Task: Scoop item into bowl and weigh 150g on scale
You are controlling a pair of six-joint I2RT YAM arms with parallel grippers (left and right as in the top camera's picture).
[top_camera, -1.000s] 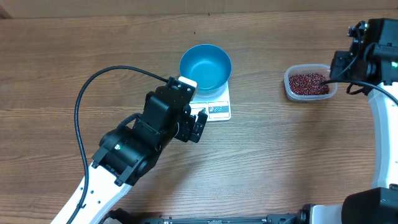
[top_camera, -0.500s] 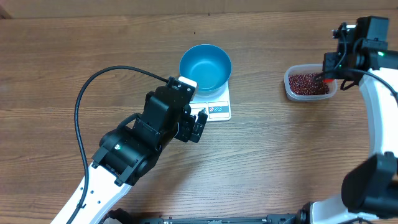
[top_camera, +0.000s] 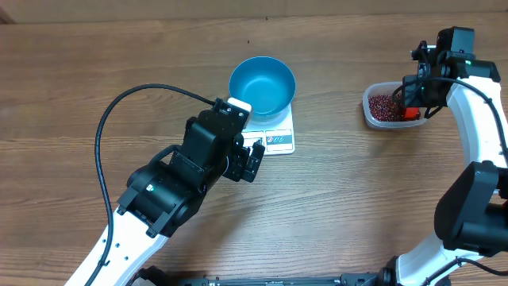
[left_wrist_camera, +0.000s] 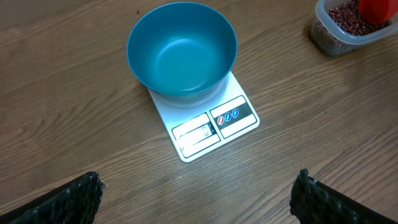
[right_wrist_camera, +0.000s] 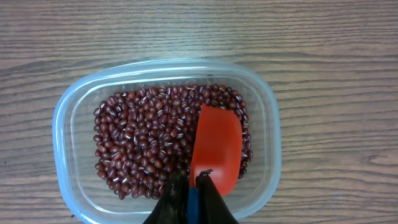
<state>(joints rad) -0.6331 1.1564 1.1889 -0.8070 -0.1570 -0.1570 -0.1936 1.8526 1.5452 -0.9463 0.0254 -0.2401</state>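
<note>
Left end effector (left_wrist_camera: 199,202): jaws spread wide, holding nothing, low in the wrist frame below the scale (left_wrist_camera: 214,121).
Right end effector (right_wrist_camera: 189,190): clenched on the red scoop (right_wrist_camera: 217,149).
Beans (right_wrist_camera: 140,146): heaped in the clear tub (right_wrist_camera: 62,121), upper right overhead; scoop resting on them.
Blue bowl (left_wrist_camera: 180,56): empty, on the scale, upper centre of the desk (top_camera: 357,199).

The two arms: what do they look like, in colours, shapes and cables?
The left arm has a white lower link and black blocky housings with a small green mark; a black cable loops from it. Its fingers are black and rough-textured. The right arm has a white curved link, black joints and a small green light.
</note>
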